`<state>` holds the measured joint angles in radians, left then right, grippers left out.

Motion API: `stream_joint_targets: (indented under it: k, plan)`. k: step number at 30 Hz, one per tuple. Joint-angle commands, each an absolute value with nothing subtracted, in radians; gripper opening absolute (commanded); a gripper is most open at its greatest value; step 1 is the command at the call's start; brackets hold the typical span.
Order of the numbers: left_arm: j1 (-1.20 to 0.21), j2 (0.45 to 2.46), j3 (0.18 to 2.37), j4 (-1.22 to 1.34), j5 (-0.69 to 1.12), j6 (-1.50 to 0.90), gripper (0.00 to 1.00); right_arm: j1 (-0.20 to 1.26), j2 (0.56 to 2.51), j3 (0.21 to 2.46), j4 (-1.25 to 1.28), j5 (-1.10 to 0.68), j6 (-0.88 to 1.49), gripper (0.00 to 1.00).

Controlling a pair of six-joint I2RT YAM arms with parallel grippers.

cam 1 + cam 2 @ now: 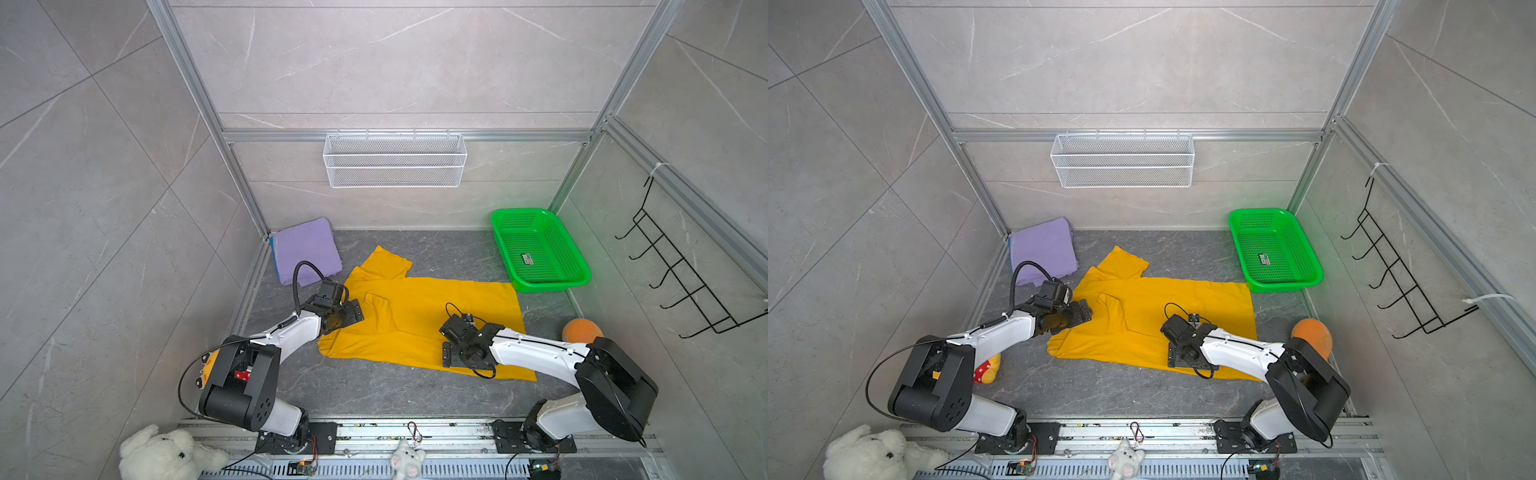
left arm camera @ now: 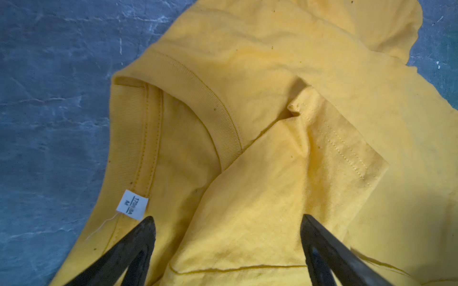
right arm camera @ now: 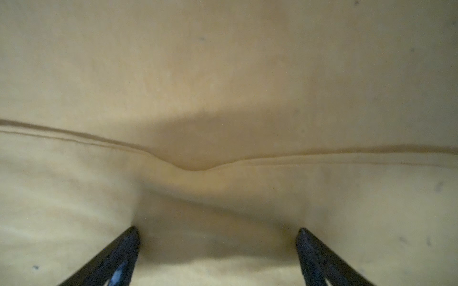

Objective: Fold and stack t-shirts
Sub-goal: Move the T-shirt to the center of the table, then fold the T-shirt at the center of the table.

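A mustard-yellow t-shirt (image 1: 436, 316) (image 1: 1154, 316) lies spread on the dark floor, collar end to the left. Its near sleeve (image 1: 378, 307) is folded over the body and the far sleeve (image 1: 386, 262) sticks out. My left gripper (image 1: 351, 311) (image 2: 228, 218) stands open just over the collar and the folded sleeve, holding nothing. My right gripper (image 1: 453, 355) (image 3: 217, 229) is open, low over the shirt's near edge, where a seam ridge (image 3: 193, 168) runs across the cloth (image 3: 223, 74). A folded lavender t-shirt (image 1: 307, 249) lies at the back left, with a blue edge (image 1: 272, 249) showing beneath it.
A green mesh basket (image 1: 540, 249) sits at the back right, an orange ball (image 1: 579, 330) behind the right arm. A white wire basket (image 1: 395, 160) hangs on the back wall, a black hook rack (image 1: 685, 291) on the right wall. White plush toys (image 1: 166, 455) lie by the front rail.
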<state>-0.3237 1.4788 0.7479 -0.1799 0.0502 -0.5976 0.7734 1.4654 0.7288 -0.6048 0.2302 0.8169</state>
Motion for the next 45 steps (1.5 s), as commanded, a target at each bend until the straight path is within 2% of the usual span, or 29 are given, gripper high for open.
stream_joint_targets:
  k: [1, 6, 11, 15, 18, 21, 25, 30, 38, 45]
  plan:
    - [-0.323, 1.477, 0.700, -0.151, 0.079, -0.606, 0.92, 0.784, 1.466, 0.783, -0.726, 0.294, 0.820, 0.99]
    - [-0.322, 1.377, 0.552, -0.166, 0.023, -0.686, 0.91, 0.785, 1.473, 0.965, -0.774, 0.285, 0.708, 0.99]
    - [-0.357, 1.234, 0.524, -0.362, -0.149, -0.800, 0.91, 0.783, 1.563, 1.118, -0.786, 0.293, 0.624, 0.99]
    - [-0.357, 1.131, 0.511, -0.432, -0.218, -0.831, 0.91, 0.763, 1.617, 1.174, -0.772, 0.296, 0.592, 0.99]
    - [-0.357, 1.116, 0.549, -0.427, -0.192, -0.799, 0.91, 0.727, 1.646, 1.191, -0.744, 0.258, 0.559, 0.99]
    - [-0.356, 1.139, 0.603, -0.267, -0.027, -0.670, 0.91, 0.675, 1.686, 1.206, -0.718, 0.198, 0.514, 0.99]
    - [-0.356, 1.290, 0.807, -0.265, 0.085, -0.556, 0.91, 0.584, 1.738, 1.210, -0.667, 0.124, 0.478, 0.99]
    - [-0.350, 1.518, 1.055, -0.245, 0.089, -0.472, 0.88, 0.449, 1.782, 1.220, -0.630, 0.057, 0.434, 0.99]
    - [-0.295, 1.957, 1.485, -0.238, 0.148, -0.437, 0.87, 0.420, 1.783, 1.215, -0.632, 0.035, 0.398, 0.99]
    - [-0.232, 2.236, 1.769, -0.234, 0.225, -0.411, 0.76, 0.392, 1.684, 1.134, -0.630, 0.027, 0.399, 0.99]
